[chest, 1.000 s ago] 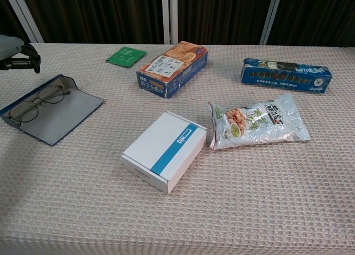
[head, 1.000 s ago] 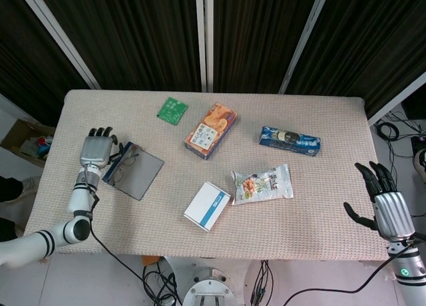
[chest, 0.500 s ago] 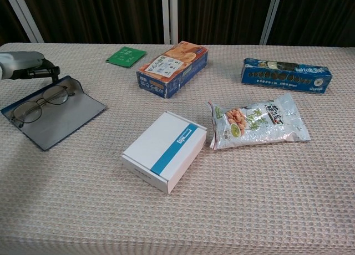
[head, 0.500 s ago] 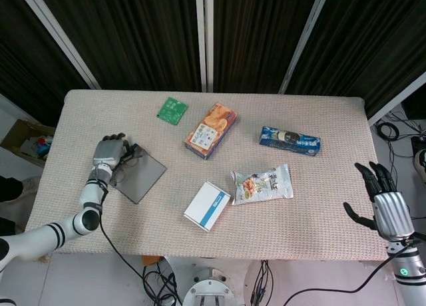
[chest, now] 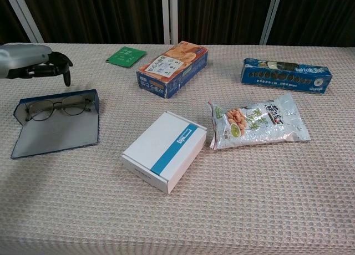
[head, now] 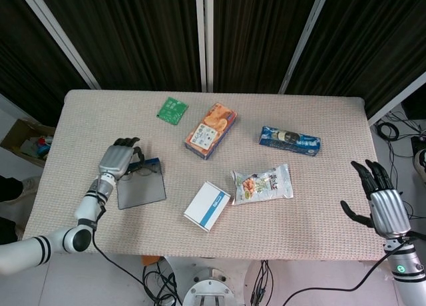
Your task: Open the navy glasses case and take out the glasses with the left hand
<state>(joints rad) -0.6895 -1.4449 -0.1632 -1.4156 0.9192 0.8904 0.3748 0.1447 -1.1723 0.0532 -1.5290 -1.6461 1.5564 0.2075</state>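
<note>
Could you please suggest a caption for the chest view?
Left hand hovers behind the opened navy glasses case, glasses inside, among snack packages.

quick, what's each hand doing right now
Left hand: open, holding nothing, just behind the glasses.
Right hand: open, holding nothing, fingers spread.

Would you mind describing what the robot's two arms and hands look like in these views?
Each robot hand, left and right, has a silver-grey metallic back and black fingers. The left arm is white with black bands at its joints and a thin black cable along the forearm. The right arm has a pale grey wrist with a small green light and a black cable.
</note>
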